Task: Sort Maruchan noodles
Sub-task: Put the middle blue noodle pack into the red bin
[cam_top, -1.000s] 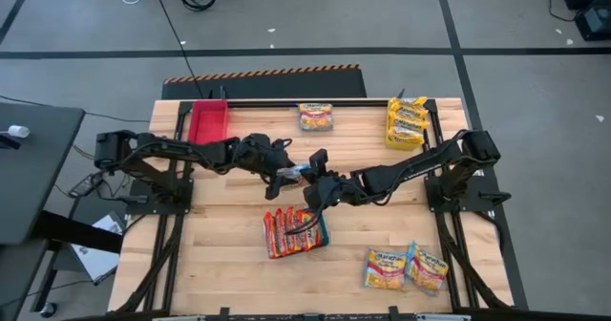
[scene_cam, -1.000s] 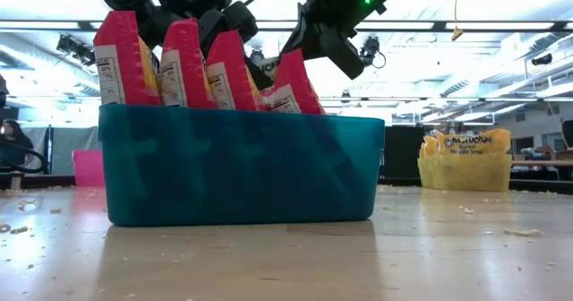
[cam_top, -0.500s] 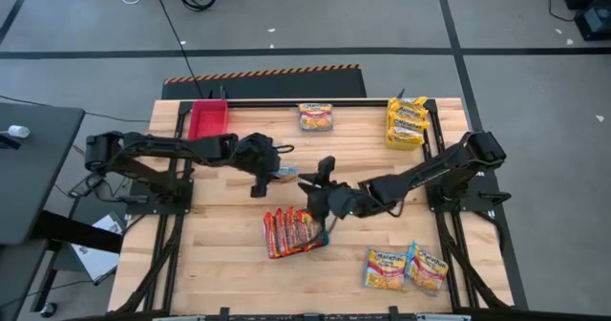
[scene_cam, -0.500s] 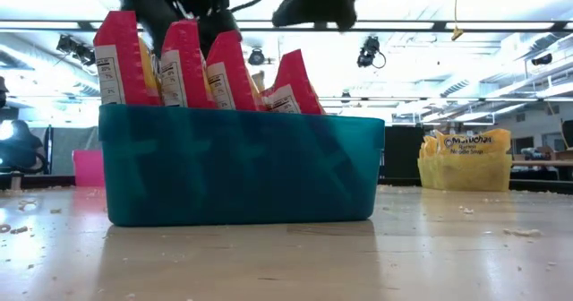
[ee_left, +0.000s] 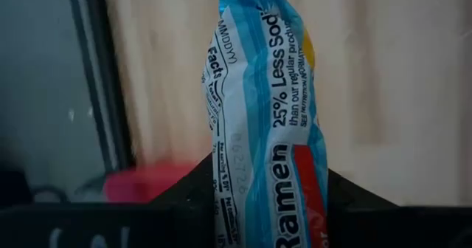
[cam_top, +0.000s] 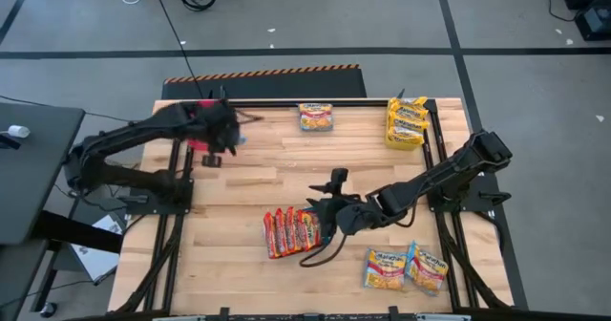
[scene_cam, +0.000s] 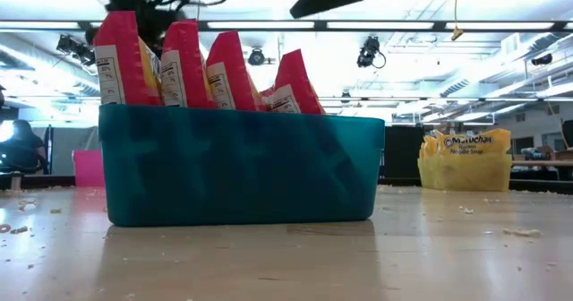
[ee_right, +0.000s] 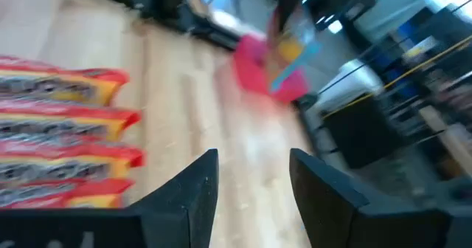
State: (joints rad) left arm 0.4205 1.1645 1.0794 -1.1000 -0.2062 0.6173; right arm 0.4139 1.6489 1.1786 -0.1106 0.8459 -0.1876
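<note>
My left gripper (ee_left: 265, 196) clamps a blue-trimmed plastic ramen packet (ee_left: 262, 115) near the red plastic bin (cam_top: 204, 122); right gripper (ee_right: 251, 181) gapes empty; loose yellow-orange packets (cam_top: 406, 267) remain unsorted.

A teal tray (scene_cam: 242, 167) stands on the wooden surface (cam_top: 286, 168); a red bin (cam_top: 200, 120), partly hidden and blurred, seems to sit at its far-left corner.

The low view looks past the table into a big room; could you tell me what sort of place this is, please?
Probably a robotics lab or workshop hall: long ceiling light strips run overhead, a camera on the ceiling looks down, and the wooden table stands on a grey taped floor.
</note>
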